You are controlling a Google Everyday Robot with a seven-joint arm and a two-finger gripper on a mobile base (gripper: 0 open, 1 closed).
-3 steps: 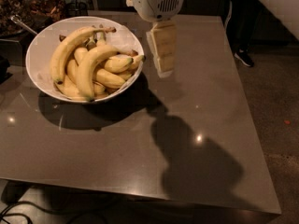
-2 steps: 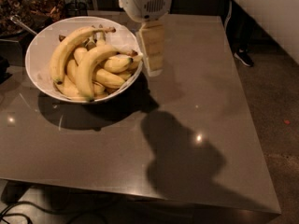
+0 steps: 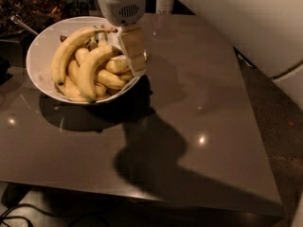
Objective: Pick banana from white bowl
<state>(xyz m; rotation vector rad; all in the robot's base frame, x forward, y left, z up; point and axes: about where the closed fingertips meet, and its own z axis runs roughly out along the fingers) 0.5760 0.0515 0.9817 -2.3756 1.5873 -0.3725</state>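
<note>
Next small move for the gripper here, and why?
Probably nudge the gripper toward the middle of the white bowl. It hangs over the bowl's right rim, beside the pile, not above the banana, the long curved one lying further in.

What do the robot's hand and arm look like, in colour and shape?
The gripper is over the right edge of the white bowl of bananas. Its top is a rounded white casing with a small dark slotted vent. Below that hangs a flat, blocky, cream-coloured piece. The arm behind it is a broad, smooth white shell with a thin dark seam. No cables or lettering show.
</note>
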